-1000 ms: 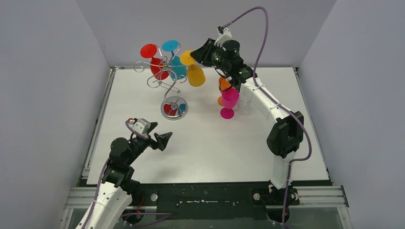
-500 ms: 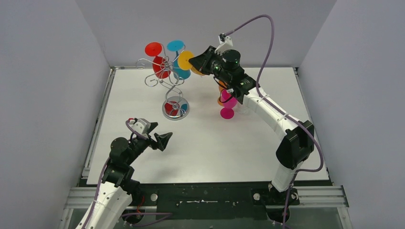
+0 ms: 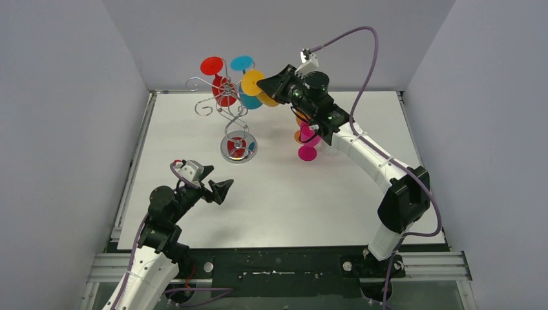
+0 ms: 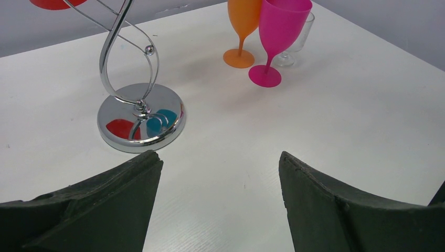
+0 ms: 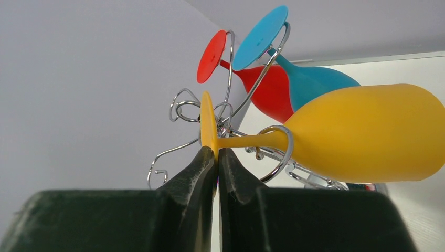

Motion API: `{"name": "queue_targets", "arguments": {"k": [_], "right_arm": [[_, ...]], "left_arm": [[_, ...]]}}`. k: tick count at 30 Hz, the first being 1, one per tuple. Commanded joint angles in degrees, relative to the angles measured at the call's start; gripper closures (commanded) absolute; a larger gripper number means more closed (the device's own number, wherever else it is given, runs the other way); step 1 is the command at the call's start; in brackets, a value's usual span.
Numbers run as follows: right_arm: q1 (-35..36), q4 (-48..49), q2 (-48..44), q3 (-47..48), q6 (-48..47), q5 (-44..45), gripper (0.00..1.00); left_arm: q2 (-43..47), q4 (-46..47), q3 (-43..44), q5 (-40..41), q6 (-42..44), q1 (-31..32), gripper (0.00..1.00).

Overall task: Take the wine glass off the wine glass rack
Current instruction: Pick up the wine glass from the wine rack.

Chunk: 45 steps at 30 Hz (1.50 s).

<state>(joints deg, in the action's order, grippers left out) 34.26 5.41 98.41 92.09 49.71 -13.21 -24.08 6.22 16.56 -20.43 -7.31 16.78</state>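
Observation:
The silver wire wine glass rack (image 3: 236, 123) stands at the back left on its round shiny base (image 4: 140, 116). A red glass (image 5: 262, 89) and a blue glass (image 5: 309, 79) hang on its arms. My right gripper (image 5: 216, 153) is shut on the flat foot of a yellow wine glass (image 5: 367, 131), tilted sideways, its stem still running through a wire loop of the rack. In the top view this glass (image 3: 253, 82) sits at my right gripper (image 3: 266, 82). My left gripper (image 4: 218, 157) is open and empty, well above the table near the front left (image 3: 218, 189).
An orange glass (image 4: 242, 21), a pink glass (image 4: 275, 37) and a clear glass (image 4: 296, 44) stand upright together on the white table, right of the rack. Grey walls close in the sides and back.
My right gripper has carried the yellow glass up and leftward and tilted it more sideways; the rack has shifted slightly with it. The left arm has not moved.

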Motion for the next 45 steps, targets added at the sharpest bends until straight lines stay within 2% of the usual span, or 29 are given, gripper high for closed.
{"name": "queue_targets", "arguments": {"k": [1, 9, 26, 35, 40, 45], "right_arm": [[-1.4, 6.1, 0.4, 1.3, 4.4, -4.6, 1.00], [-3.6, 9.5, 3.4, 1.9, 9.9, -10.3, 1.00], [-3.8, 5.6, 6.9, 7.3, 9.4, -14.8, 1.00], [-3.9, 2.0, 8.3, 8.4, 8.4, -12.9, 1.00], [-3.5, 0.9, 4.8, 6.7, 6.8, -10.3, 1.00], [-3.1, -1.2, 1.5, 4.8, 10.2, -5.8, 1.00]], "left_arm": [[-0.1, 1.5, 2.5, -1.0, -0.1, -0.4, 0.20], [-0.3, 1.2, 2.6, -0.8, 0.2, -0.4, 0.20], [-1.1, 1.2, 2.7, -1.2, 0.4, -0.7, 0.20], [-1.3, 1.2, 2.7, -1.3, 0.4, -0.8, 0.20], [-1.3, 1.2, 2.7, -1.4, 0.4, -0.8, 0.20], [-1.8, 1.2, 2.7, -1.7, 0.5, -0.9, 0.20]]}}
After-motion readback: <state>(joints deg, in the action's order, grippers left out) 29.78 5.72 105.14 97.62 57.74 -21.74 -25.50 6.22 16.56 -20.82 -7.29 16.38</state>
